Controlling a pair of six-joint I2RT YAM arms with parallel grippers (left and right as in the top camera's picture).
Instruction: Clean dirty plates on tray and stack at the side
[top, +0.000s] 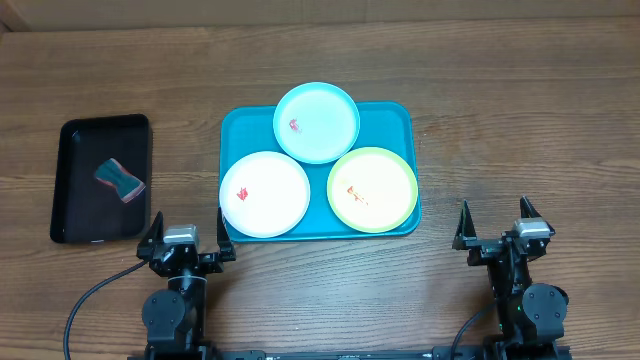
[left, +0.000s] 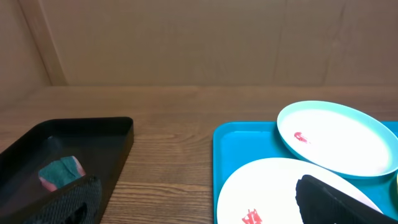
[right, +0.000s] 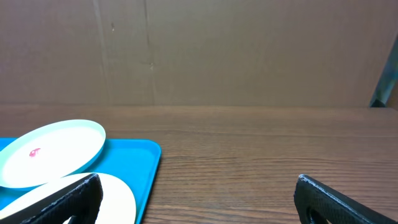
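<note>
The surface (top: 520, 90) lies open along its far edge and across its whole right side, where nothing stands between the turquoise tray (top: 392, 118) and the right edge. A strip of bare wood also runs between that tray and the black tray (top: 72, 190).

The left end effector (top: 190, 232) sits near the near edge, its fingers spread wide and holding nothing, just off the turquoise tray's near left corner and the black tray's near right corner. The right end effector (top: 495, 225) is likewise spread wide and holding nothing, near the near edge and just off the turquoise tray's near right corner.

The turquoise tray sits at the middle of the surface and holds all three plates. The white plate (top: 264, 194) fills its near left part, overhanging the left rim slightly, and bears a red smear (top: 243, 192). The yellow-green plate (top: 372, 189) fills the near right part and bears an orange smear (top: 355, 193). The light blue plate (top: 316, 122) lies at the far side, tilted, overhanging the far rim and overlapping the other two, and also bears a red mark.

The black tray stands toward the left edge and holds a sponge (top: 120, 179).
</note>
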